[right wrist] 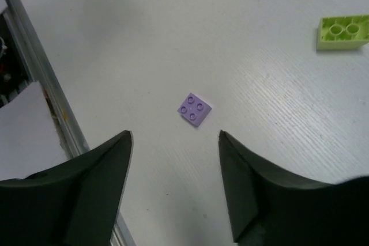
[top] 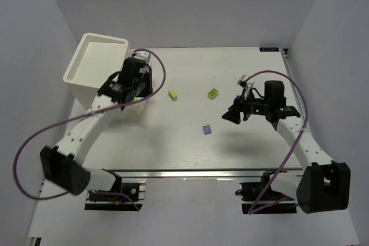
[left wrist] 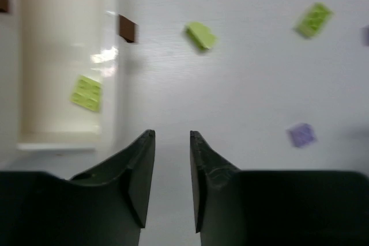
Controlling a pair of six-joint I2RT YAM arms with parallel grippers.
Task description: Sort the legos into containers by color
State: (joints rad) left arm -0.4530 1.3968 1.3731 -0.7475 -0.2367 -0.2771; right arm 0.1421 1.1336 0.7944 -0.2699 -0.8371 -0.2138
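Note:
My left gripper [left wrist: 172,136] hangs beside the cream-white box [top: 101,61], its jaws a narrow gap apart and open with nothing between them. To its left one container [left wrist: 57,38], an open drawer with a brown knob [left wrist: 127,28], holds a yellow-green lego [left wrist: 86,93]. Two more yellow-green legos [top: 172,94] [top: 214,93] lie mid-table. A lavender lego [right wrist: 194,109] lies on the table just ahead of my right gripper [right wrist: 174,136], which is wide open and empty above the table. In the top view the right gripper [top: 232,117] sits right of that lavender lego [top: 206,129].
The metal rail of the table's near edge [right wrist: 34,73] runs close to the left of my right gripper. White walls enclose the table on three sides. The left arm's purple cable [top: 161,70] loops over the table by the box.

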